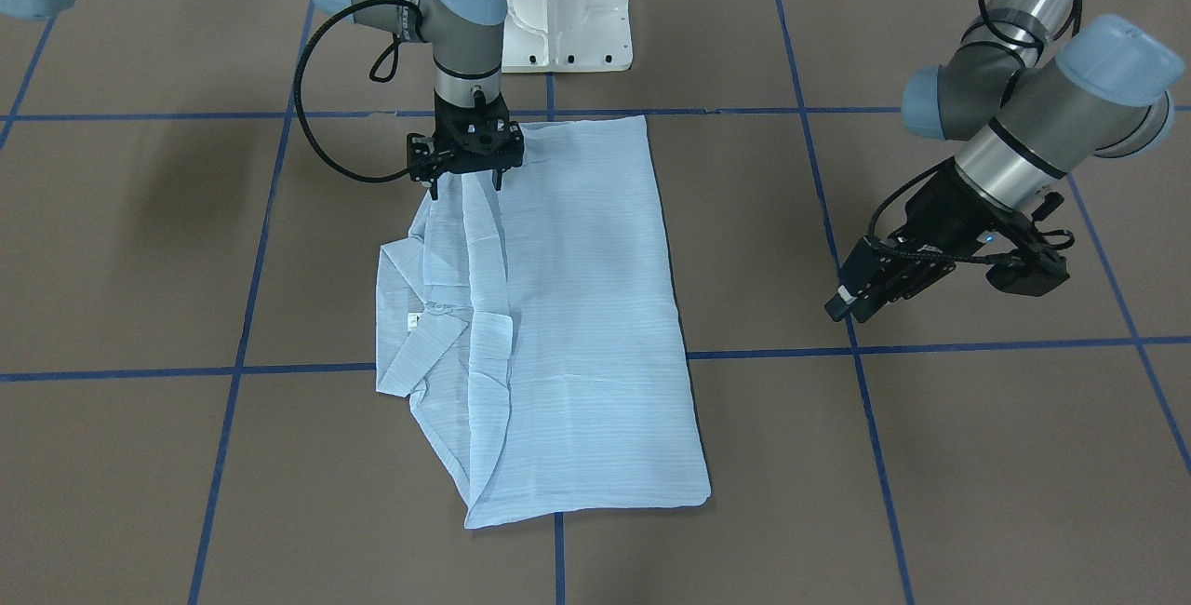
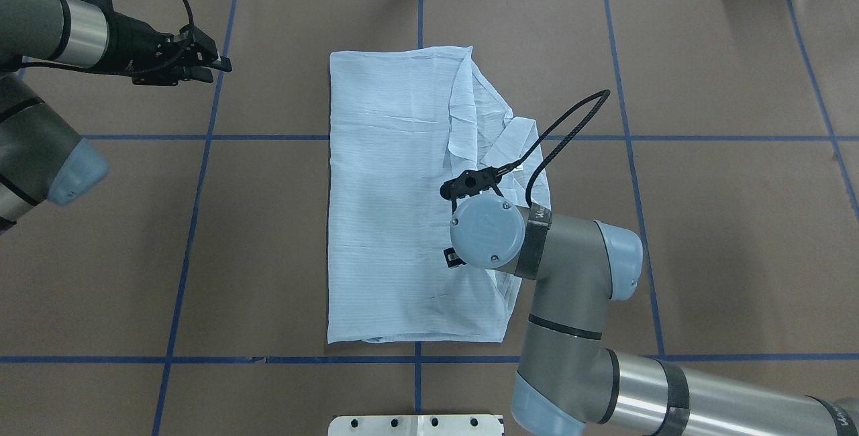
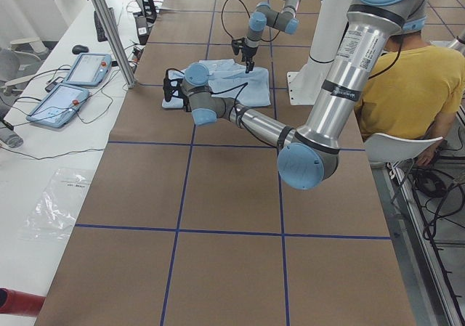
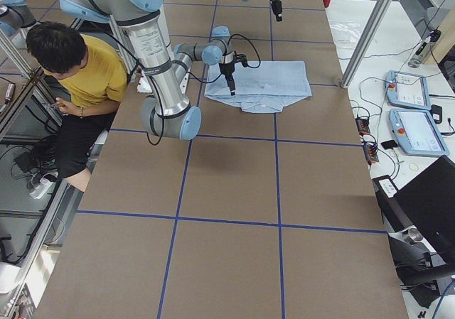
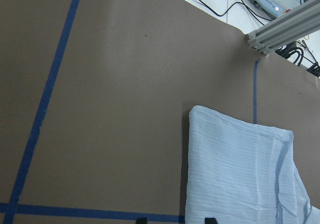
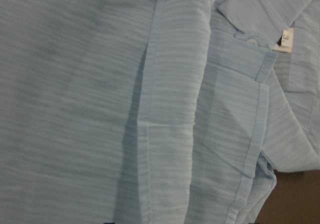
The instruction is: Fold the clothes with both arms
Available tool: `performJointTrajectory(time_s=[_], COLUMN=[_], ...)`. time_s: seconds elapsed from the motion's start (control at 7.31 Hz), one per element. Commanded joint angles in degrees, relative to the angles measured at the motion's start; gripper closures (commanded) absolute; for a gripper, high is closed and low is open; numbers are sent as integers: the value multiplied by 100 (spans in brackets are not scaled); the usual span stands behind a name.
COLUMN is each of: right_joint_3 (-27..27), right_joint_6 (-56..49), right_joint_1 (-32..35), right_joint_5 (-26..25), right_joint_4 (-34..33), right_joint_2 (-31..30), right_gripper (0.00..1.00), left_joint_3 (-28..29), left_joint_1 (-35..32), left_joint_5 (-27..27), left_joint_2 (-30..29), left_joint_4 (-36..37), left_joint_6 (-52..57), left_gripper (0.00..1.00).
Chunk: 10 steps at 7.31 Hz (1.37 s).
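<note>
The light-blue striped shirt (image 1: pixel 577 307) lies flat mid-table, folded into a long rectangle (image 2: pixel 389 208). Its collar (image 1: pixel 409 344) and white neck tag (image 6: pixel 285 38) show on the robot's right side. My right gripper (image 1: pixel 465 184) points straight down over the shirt's near right corner, above a folded-in sleeve; its fingers stand apart and hold nothing. My left gripper (image 1: pixel 842 307) is open and empty, in the air well off the shirt's left side (image 2: pixel 218 67). The left wrist view shows the shirt's far left corner (image 5: pixel 240 174).
The brown table cover carries a grid of blue tape lines (image 2: pixel 201 221). The white mounting pedestal (image 1: pixel 558 9) stands at the robot's edge. A person in yellow (image 4: pixel 85 70) sits beside the robot. Control tablets (image 3: pixel 73 83) and an aluminium post (image 5: pixel 285 27) stand beyond the far edge.
</note>
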Motion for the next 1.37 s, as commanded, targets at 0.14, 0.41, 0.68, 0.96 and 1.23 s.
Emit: performJointTrajectory(time_s=[0.14,0.41,0.68,0.96,1.23], right_joint_3=[-62,1066,1397,1415,1433], right_joint_6=[-99,-432,20,1439,3692], right_joint_1=[453,657,632,404,-77], right_joint_5=[292,505,505,461,339], right_joint_4=[7,-2,-11,7,24], right_joint_2=[-155,-1293,-1536,-1361,-1115], right_gripper=[7,6,6,6,3], left_joint_3=[-67,-111,-120,-155,-147], left_joint_1=[-8,-8,-8,-8,9], left_joint_5=[-3,5,5,5,40], left_joint_2=[9,17,9,9,43], left_joint_4=[7,7,7,16,7], left_joint_6=[-10,-10,-19,-27,-10], left_gripper=[52,52,52,51,52])
